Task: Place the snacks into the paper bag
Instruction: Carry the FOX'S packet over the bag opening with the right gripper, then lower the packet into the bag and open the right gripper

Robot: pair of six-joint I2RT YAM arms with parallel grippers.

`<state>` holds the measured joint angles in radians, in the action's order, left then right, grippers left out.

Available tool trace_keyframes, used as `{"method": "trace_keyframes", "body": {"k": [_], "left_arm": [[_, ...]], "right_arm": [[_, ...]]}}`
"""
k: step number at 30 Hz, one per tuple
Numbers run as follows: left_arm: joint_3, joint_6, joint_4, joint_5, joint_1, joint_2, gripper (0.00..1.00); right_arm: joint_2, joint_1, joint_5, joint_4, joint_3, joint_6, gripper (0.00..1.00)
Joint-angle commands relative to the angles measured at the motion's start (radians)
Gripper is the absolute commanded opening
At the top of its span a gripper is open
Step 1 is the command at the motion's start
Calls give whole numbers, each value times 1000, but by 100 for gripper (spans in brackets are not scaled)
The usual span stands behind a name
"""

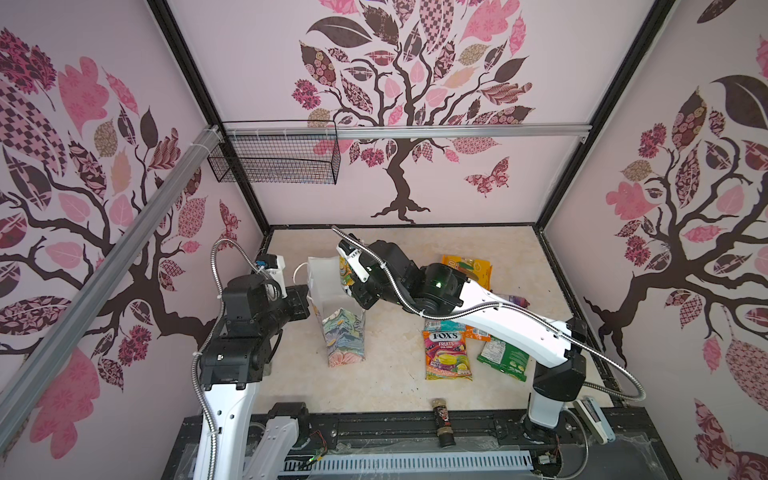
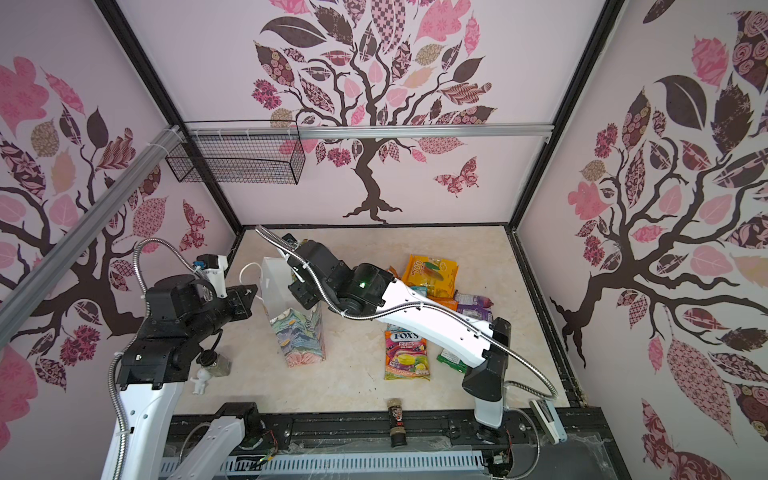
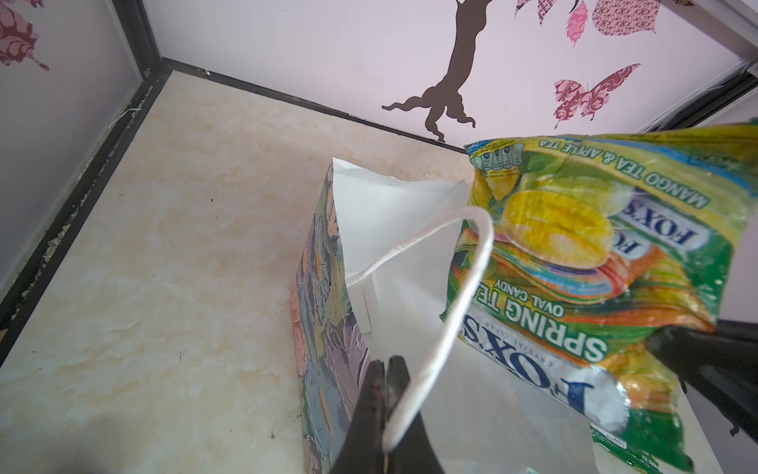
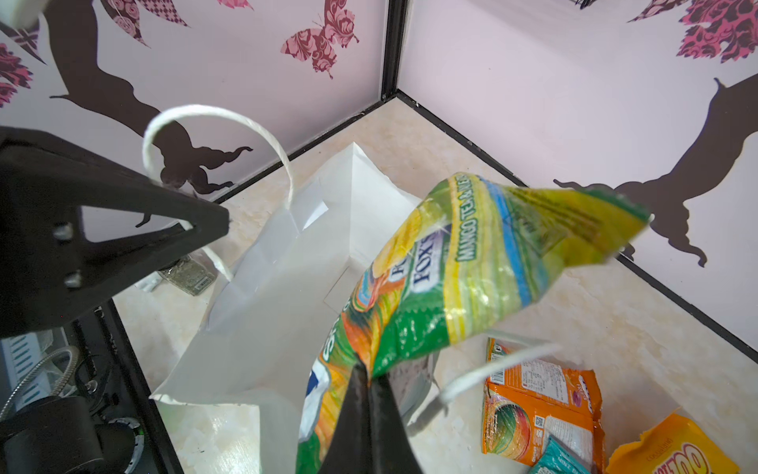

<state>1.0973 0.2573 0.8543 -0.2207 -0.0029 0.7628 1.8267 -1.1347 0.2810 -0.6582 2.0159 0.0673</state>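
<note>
You are at the drop-in step for one snack. Your right gripper (image 4: 367,371) is pinched tight on an edge of the glossy green-and-yellow FOX'S Spring Tea packet (image 4: 471,266), and the packet hangs over the open mouth of the tall floral-print paper bag (image 1: 345,332), which stands upright. Most of the packet looks to be above the bag's white inside, with its far end blurred past the rim. Your left gripper (image 3: 385,363) is pressed together at the bag's near rim, apparently clamped on the white cord handle (image 3: 476,213), which props the mouth open. Your next move likely calls for tipping the packet end-down inside the rim, clear of both cord loops, before you part the right jaws. Keep the left pinch as it is so the mouth does not sag. The other snacks wait on the table beyond the bag on the right arm's side: a pink-and-yellow FOX'S Fruits packet (image 1: 446,353), a green packet (image 1: 505,357) and an orange packet (image 1: 467,266). So the job looks early.
</note>
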Motion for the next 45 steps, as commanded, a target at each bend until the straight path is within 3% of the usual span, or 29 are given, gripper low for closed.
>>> {"method": "trace_keyframes", "body": {"k": [1,15,22,25,45], "left_arm": [[-19,-16,-3,7,0,-2,0],[-25,-23,-1,15,0,4,0],[-30,-21,-6,14,1,3,0],[-29,-21,-4,14,1,4,0],[-30,-11,-19,10,0,15,0]], "right_arm": [[8,0,30,79,-2,-2,0],[8,0,23,147,-78,38,0],[0,1,21,158,-89,38,18],[-7,1,11,158,-87,40,21],[-54,0,-47,198,-35,69,25]]}}
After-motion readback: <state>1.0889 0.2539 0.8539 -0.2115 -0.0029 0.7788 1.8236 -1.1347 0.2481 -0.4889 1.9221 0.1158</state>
